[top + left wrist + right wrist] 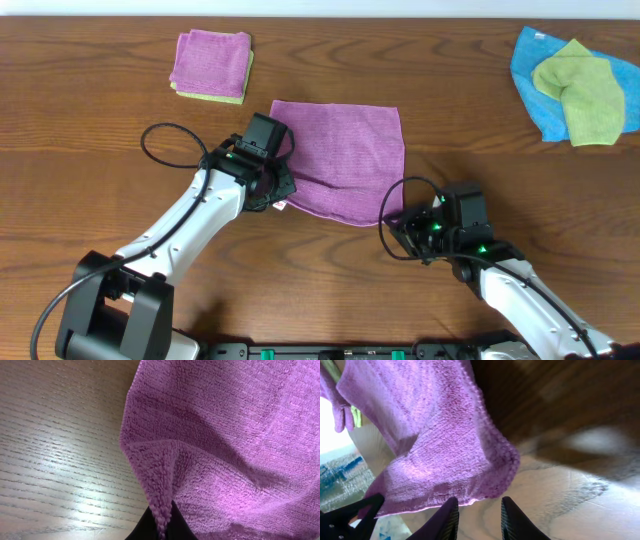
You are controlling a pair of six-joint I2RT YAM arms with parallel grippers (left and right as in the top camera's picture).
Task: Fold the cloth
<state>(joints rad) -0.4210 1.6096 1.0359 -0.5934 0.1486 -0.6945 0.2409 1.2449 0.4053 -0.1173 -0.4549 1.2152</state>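
The purple cloth (pixel 345 155) lies spread on the wooden table, with its near edge rumpled. My left gripper (pixel 278 195) is at the cloth's near-left corner. In the left wrist view that gripper (pixel 161 527) is shut on a raised fold of the cloth (pixel 225 435). My right gripper (pixel 405 222) sits just short of the cloth's near-right corner. In the right wrist view this gripper (pixel 479 502) is open, with bare table between its fingers, and the edge of the cloth (pixel 435 435) lies just ahead of the left fingertip.
A folded purple cloth on a lime-green one (pixel 211 66) lies at the back left. A bright blue cloth (pixel 540 90) with a lime-green cloth (pixel 585 95) on top sits at the back right. Black cables loop beside both arms.
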